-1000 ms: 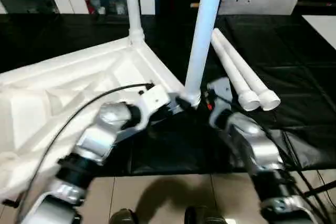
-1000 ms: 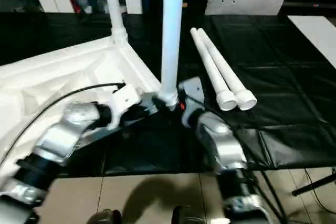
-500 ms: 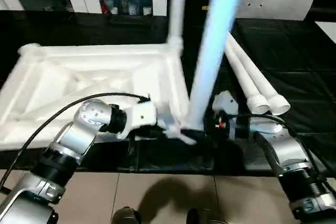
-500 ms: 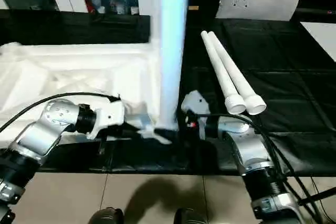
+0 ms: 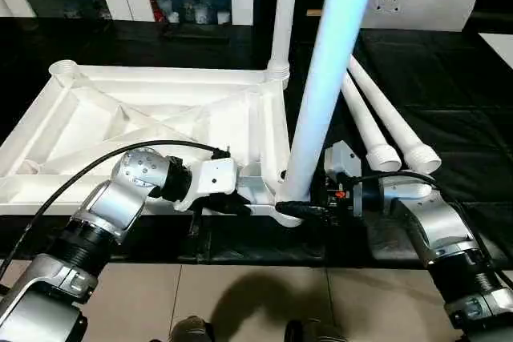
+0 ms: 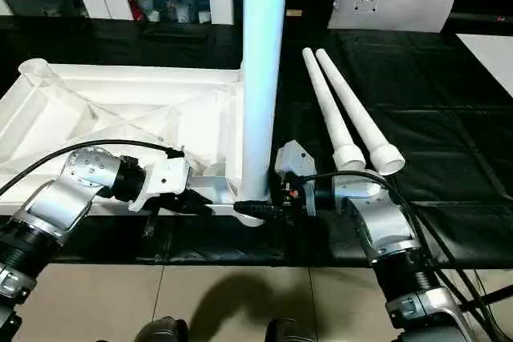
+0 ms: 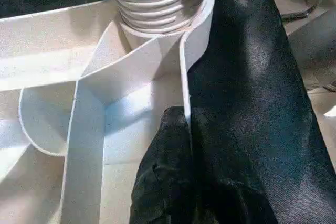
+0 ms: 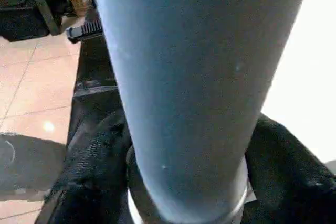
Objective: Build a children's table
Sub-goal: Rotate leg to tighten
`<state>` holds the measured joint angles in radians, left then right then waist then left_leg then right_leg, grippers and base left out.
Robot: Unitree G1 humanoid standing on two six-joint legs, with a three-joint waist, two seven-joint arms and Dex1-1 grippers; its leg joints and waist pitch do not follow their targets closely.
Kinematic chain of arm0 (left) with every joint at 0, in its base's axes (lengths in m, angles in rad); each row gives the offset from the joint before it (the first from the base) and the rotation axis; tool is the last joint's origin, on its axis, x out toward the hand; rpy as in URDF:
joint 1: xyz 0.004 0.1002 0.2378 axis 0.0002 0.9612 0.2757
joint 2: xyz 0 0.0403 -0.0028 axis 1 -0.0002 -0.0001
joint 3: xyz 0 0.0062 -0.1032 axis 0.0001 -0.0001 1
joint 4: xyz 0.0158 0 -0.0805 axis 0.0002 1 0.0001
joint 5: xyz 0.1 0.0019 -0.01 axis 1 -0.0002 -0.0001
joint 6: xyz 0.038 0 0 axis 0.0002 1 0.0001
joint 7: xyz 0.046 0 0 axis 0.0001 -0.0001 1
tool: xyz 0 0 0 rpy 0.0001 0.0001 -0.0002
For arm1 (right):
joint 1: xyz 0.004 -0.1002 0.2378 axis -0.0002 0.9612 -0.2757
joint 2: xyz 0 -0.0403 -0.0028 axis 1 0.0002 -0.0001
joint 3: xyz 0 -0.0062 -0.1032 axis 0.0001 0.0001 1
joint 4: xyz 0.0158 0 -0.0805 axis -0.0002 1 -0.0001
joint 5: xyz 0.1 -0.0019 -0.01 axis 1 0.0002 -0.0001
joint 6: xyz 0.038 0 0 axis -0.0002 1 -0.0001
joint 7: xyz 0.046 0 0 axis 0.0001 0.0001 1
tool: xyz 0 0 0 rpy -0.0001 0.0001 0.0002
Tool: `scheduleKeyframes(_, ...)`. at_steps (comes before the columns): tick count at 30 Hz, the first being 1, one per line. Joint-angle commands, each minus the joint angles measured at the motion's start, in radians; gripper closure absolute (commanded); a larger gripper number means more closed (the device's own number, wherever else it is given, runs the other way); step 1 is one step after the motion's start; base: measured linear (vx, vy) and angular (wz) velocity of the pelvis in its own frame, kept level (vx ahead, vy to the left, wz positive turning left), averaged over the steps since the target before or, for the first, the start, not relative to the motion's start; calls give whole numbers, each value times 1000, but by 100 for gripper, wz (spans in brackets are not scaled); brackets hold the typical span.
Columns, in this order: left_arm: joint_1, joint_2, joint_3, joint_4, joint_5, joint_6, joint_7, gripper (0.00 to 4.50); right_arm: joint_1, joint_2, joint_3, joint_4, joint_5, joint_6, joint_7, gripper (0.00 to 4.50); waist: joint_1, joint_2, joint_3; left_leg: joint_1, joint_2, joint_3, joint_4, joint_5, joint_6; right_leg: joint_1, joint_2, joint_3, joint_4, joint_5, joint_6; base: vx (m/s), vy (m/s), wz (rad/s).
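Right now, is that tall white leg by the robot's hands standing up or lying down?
Standing upright. The near leg rises straight from the tabletop's near corner socket, with the right gripper around its base. Two spare legs lie flat.

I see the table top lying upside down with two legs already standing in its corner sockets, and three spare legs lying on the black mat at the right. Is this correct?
Not quite: two spare legs lie on the black mat, not three, as the right eye view shows. The rest holds: the table top lies ribbed side up, with one leg at the far corner and another leg at the near corner.
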<state>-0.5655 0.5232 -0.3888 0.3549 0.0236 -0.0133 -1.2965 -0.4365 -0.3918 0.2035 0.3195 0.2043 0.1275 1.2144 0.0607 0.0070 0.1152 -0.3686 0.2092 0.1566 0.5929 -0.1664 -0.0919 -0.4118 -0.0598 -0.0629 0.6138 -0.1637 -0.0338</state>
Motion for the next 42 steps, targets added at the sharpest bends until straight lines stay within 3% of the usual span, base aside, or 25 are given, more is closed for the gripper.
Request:
scheduleKeyframes(1,-11,10,-16,-5,10,-22,-27,450,3,1,6,-6,15,16,14,164,-1,5,-99,7,12,9,-60,-193,49,64,-62,44,-71,-226,-222,0,0,0)
scheduleKeyframes(7,18,-6,10,-44,-9,37,22,450,38,55,-9,-31,44,61,-52,181,-3,7,-98,7,13,8,-62,-196,47,62,-62,43,-71,-228,-222,0,0,0)
scheduleKeyframes(10,34,-47,56,-94,-20,146,130,450,42,123,-39,-34,40,95,-185,183,-6,11,-93,11,13,7,-65,-230,30,58,-62,43,-76,-280,-213,0,0,0)
scheduleKeyframes(11,34,-49,57,-95,-20,149,133,450,42,125,-39,-33,39,95,-188,183,-11,9,-91,13,8,5,-66,-255,18,57,-62,40,-84,-351,-190,0,0,0)
scheduleKeyframes(12,37,-99,88,-138,-20,240,229,450,38,185,-51,-26,22,117,-300,183,-12,12,-90,13,8,5,-66,-262,16,57,-62,41,-85,-364,-184,0,0,0)
scheduleKeyframes(14,36,-149,112,-167,-14,311,318,450,31,242,-65,-14,8,141,-403,183,-23,10,-87,13,7,3,-67,-276,-2,54,-61,39,-87,-401,-170,0,0,0)
scheduleKeyframes(15,34,-169,119,-173,-9,329,349,450,28,261,-69,-10,4,144,-433,183,-28,9,-88,4,4,0,-67,-267,1,60,-62,36,-89,-413,-155,0,0,0)
scheduleKeyframes(16,31,-202,131,-183,-1,360,403,450,23,292,-75,-3,-3,147,-484,183,-33,8,-87,0,5,0,-69,-262,-1,61,-60,37,-86,-407,-151,0,0,0)
scheduleKeyframes(17,19,-260,139,-185,18,392,482,450,6,345,-89,20,-17,155,-579,184,-36,-4,-87,0,4,2,-68,-259,4,57,-59,36,-92,-414,-146,0,0,0)
scheduleKeyframes(18,7,-306,144,-179,37,409,546,450,-9,384,-99,41,-32,152,-654,184,-39,3,-93,5,4,4,-62,-231,5,54,-62,41,-89,-376,-158,0,0,0)
scheduleKeyframes(19,-7,-347,149,-165,47,419,603,450,-26,420,-113,66,-42,152,-727,184,-42,3,-93,3,4,3,-62,-215,5,55,-61,41,-86,-351,-166,0,0,0)
scheduleKeyframes(20,-10,-354,149,-161,48,420,612,450,-30,426,-115,71,-43,154,-740,184,-44,3,-97,0,1,5,-58,-189,17,56,-57,41,-84,-286,-180,0,0,0)
scheduleKeyframes(23,-34,-390,149,-129,64,406,667,450,-54,464,-132,117,-54,142,-821,184,-44,3,-96,-2,-4,9,-56,-182,47,58,-57,41,-86,-253,-183,0,0,0)
scheduleKeyframes(24,-39,-382,144,-122,72,395,664,450,-57,467,-141,125,-45,133,-824,184,-40,6,-97,-2,-1,8,-57,-173,51,59,-58,41,-86,-247,-177,0,0,0)
scheduleKeyframes(26,-38,-368,137,-135,80,406,657,450,-55,471,-157,120,-34,136,-835,128,-38,6,-97,-3,1,7,-58,-166,52,60,-55,40,-81,-216,-184,0,0,0)
scheduleKeyframes(27,-24,-337,130,-164,90,429,633,450,-43,465,-178,100,-40,148,-840,114,-37,12,-96,-2,2,6,-60,-166,51,60,-56,40,-79,-206,-187,0,0,0)
scheduleKeyframes(29,-19,-328,127,-174,93,437,626,450,-39,463,-184,94,-45,151,-842,108,-41,9,-95,-4,3,4,-63,-181,52,62,-56,39,-78,-200,-190,0,0,0)
scheduleKeyframes(32,-5,-296,123,-176,99,418,592,450,-23,433,-181,77,-60,132,-809,64,-46,14,-91,2,5,6,-64,-215,44,57,-56,40,-84,-230,-192,0,0,0)
scheduleKeyframes(36,7,-266,117,-174,99,402,563,450,-11,399,-178,64,-58,110,-779,39,-46,13,-90,0,4,4,-65,-227,38,60,-57,40,-84,-242,-190,0,0,0)
scheduleKeyframes(40,36,-135,72,-155,57,257,361,450,22,242,-164,3,-30,48,-539,13,-43,11,-92,-2,5,4,-64,-214,56,62,-59,42,-82,-223,-191,0,0,0)
scheduleKeyframes(42,37,-117,66,-151,51,239,328,450,24,216,-156,-1,-31,49,-502,6,-43,12,-91,0,6,5,-64,-213,58,60,-58,42,-81,-222,-197,0,0,0)
